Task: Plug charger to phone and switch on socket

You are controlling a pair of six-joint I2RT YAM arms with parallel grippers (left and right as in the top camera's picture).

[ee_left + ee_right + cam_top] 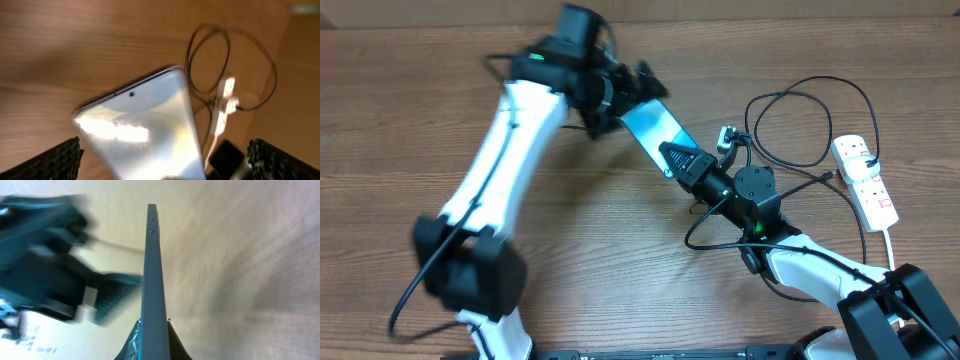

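Note:
The phone [653, 128], with a light blue screen, is held off the table at a slant. My right gripper [678, 158] is shut on its lower right end. In the right wrist view the phone [153, 270] shows edge-on, clamped between the jaws [153, 342]. My left gripper [640, 88] is open at the phone's upper left end. In the left wrist view its fingers [165, 167] stand wide apart with the phone [145, 130] between them, untouched. The thin black charger cable [798, 122] loops beside the white power strip [866, 180]. Its white plug sits in the strip.
The power strip's white cord [892, 245] runs down toward my right arm's base. The strip [223, 102] and the cable loop [232, 65] also show in the left wrist view. The wooden table [400, 130] lies under everything.

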